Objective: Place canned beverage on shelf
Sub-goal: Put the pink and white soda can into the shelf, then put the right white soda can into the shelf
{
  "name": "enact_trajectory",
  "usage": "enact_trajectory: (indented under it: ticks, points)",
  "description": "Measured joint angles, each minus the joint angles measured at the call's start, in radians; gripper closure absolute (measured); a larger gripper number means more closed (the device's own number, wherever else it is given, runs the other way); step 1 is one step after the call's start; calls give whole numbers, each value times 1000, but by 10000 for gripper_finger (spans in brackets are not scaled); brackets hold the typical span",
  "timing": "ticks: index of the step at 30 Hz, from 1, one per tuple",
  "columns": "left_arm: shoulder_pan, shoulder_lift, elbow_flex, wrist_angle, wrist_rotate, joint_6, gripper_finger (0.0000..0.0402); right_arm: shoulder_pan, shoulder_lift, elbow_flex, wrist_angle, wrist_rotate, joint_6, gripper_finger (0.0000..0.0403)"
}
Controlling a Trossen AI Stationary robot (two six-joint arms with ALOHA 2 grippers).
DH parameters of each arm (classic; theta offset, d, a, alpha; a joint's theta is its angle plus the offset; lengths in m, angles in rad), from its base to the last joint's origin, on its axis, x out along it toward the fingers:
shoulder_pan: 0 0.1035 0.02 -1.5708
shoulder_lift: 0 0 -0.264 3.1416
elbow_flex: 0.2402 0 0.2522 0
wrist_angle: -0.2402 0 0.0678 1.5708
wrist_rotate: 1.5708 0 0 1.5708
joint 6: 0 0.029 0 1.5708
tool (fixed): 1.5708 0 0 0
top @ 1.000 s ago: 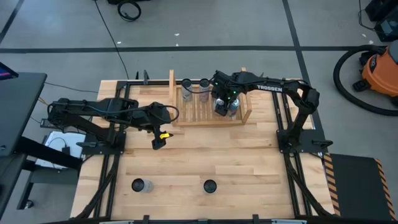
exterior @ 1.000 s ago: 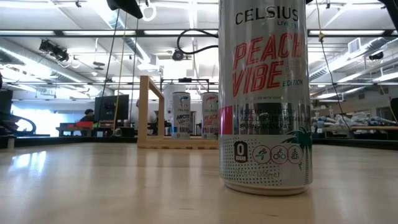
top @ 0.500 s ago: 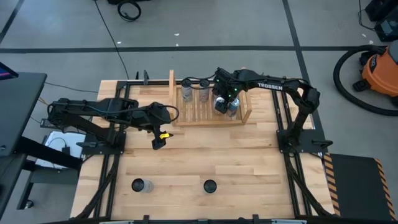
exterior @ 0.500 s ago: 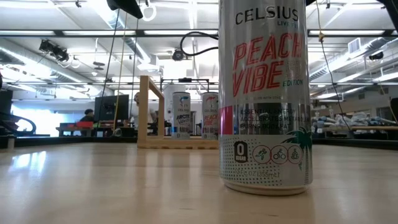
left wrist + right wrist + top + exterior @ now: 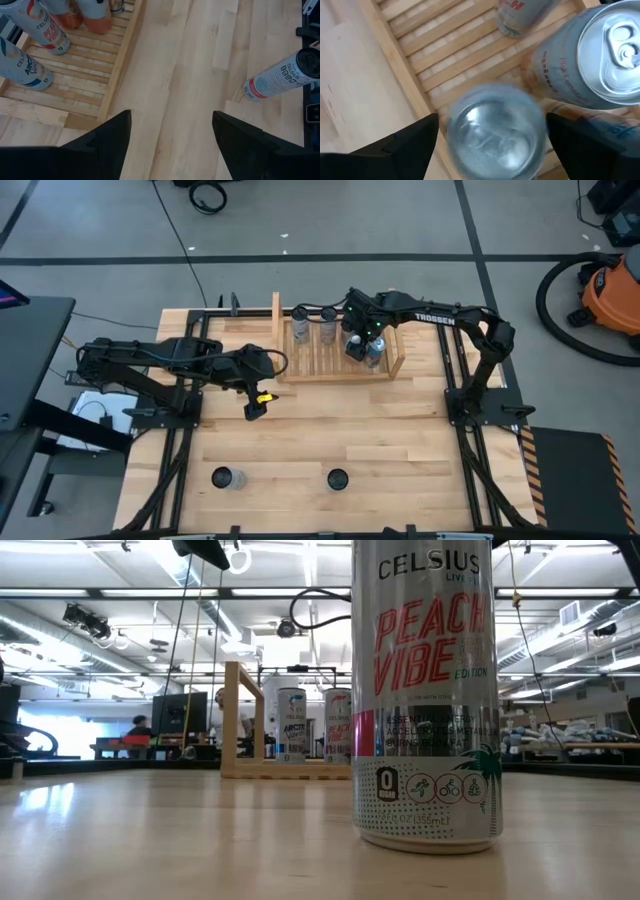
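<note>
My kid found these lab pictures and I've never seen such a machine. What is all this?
Two robot arms work at a wooden table. One picture looks down from above, one sits at table height, and two come from cameras on the arms' wrists. The right pincer hangs open over the wooden shelf, above a can standing between its fingers, not gripped. Other cans stand on the shelf already. The left pincer waits empty beside the shelf. Two more Celsius cans stand near the table's front edge.
</note>
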Motion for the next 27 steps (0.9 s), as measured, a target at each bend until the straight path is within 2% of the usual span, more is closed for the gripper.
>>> enact_trajectory:
  ticks: [5,15,22,27]
  points:
    - [0,0,0,0,0,1,122,0,0,0,2,-1,0,15]
    - [0,0,0,0,0,2,122,0,-1,10,-10,-1,34,13]
    - [0,0,0,0,0,2,122,2,-2,130,-92,-65,35,13]
    - [0,0,0,0,0,2,122,32,-3,235,-229,-141,65,13]
